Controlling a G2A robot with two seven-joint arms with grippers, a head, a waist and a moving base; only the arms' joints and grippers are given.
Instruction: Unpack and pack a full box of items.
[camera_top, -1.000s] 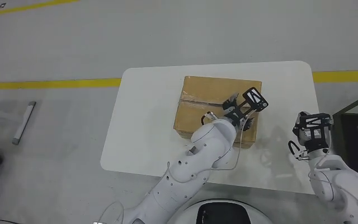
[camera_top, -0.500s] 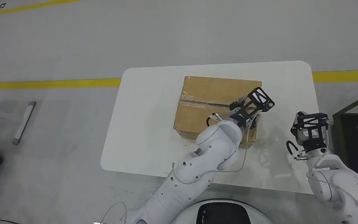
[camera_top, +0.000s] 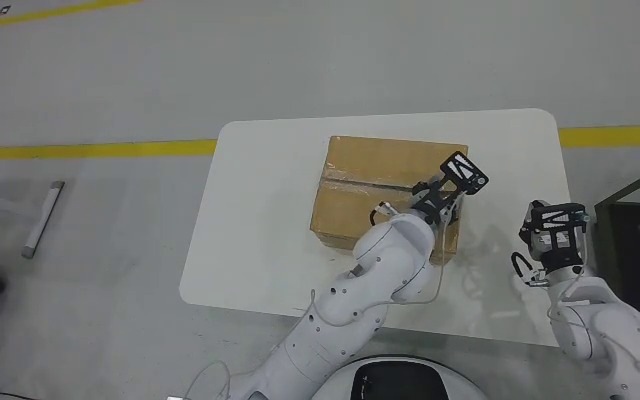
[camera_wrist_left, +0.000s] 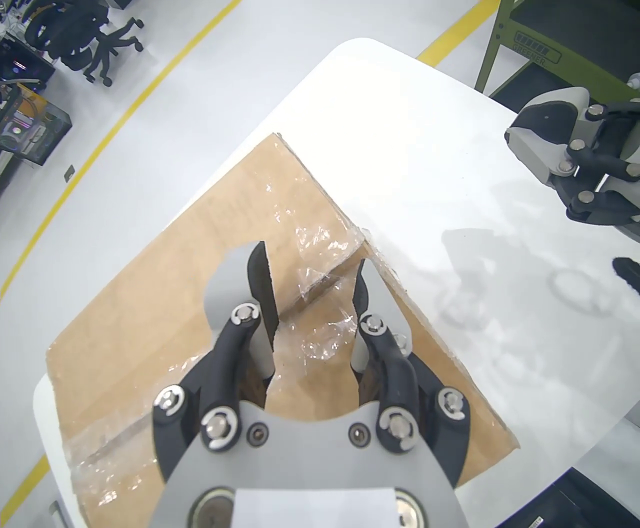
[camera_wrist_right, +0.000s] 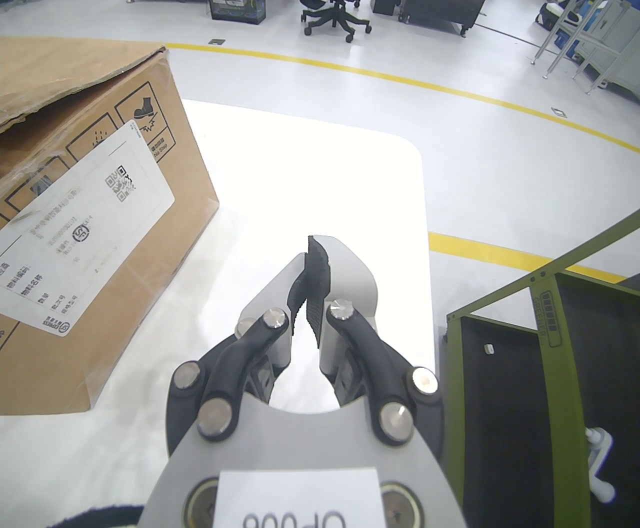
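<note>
A brown cardboard box (camera_top: 380, 175) stands in the middle of the white table (camera_top: 260, 200), its top flaps closed along a seam covered with torn clear tape (camera_wrist_left: 320, 280). My left gripper (camera_top: 464, 180) hangs over the box's right end. It is open (camera_wrist_left: 311, 282), one finger on each side of the taped seam. In the right wrist view the box (camera_wrist_right: 75, 200) shows a white label on its side and a top flap that is slightly raised. My right gripper (camera_wrist_right: 312, 280) is shut on nothing, low over the table to the right of the box (camera_top: 556, 215).
A green-framed cart (camera_wrist_right: 525, 350) stands just off the table's right edge (camera_top: 622, 200). Bare tabletop (camera_wrist_right: 300, 175) lies between the box and my right gripper. A grey rod (camera_top: 42, 218) lies on the floor far to the left. Yellow floor lines run behind the table.
My left gripper has slid a little to the right along the box top, toward its right edge. The right gripper has shifted slightly nearer and stays shut.
</note>
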